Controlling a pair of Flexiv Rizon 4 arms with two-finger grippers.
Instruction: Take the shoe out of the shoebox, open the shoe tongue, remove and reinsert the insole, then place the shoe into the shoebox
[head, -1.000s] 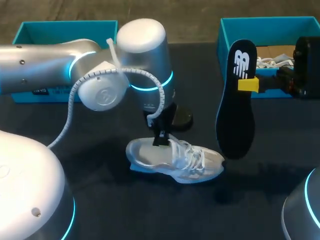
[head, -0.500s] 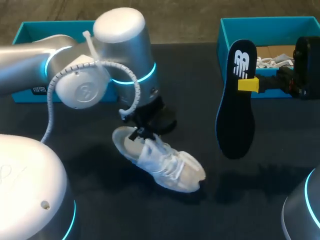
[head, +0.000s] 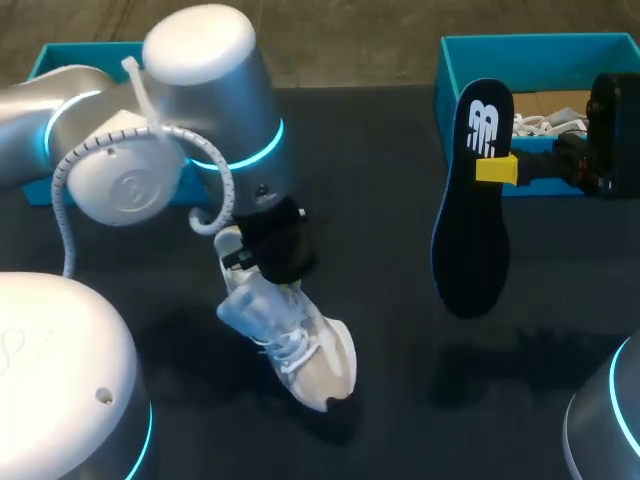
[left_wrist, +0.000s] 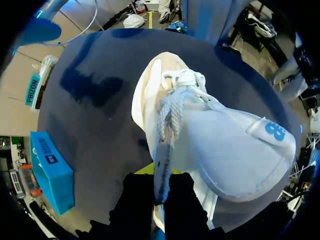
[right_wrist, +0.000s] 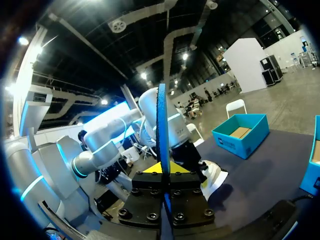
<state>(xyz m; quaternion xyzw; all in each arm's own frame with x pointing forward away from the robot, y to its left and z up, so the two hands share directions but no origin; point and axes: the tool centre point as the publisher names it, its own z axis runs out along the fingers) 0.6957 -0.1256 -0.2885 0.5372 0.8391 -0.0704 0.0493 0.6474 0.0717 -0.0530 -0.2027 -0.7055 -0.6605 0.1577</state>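
My left gripper (head: 262, 262) is shut on the white shoe (head: 290, 340) at the table's middle left, and the shoe hangs tilted with its toe toward the front edge. In the left wrist view the shoe (left_wrist: 220, 150) fills the space ahead of the gripper (left_wrist: 161, 180), which pinches a strip of the upper by the laces. My right gripper (head: 497, 168) is shut on the black insole (head: 470, 210), held upright above the table at the right. In the right wrist view the insole (right_wrist: 161, 130) stands edge-on between the fingers of that gripper (right_wrist: 162, 175).
The open teal shoebox (head: 455, 60) with paper inside stands at the back right. A second teal box (head: 60, 65) lies at the back left, also seen as a teal box (left_wrist: 50, 170) beside my left gripper. My left arm's elbow (head: 190, 110) looms over the left middle.
My left arm has swung left and turned the shoe, so its toe went from pointing right to pointing at the front edge. The right arm and insole have not moved.
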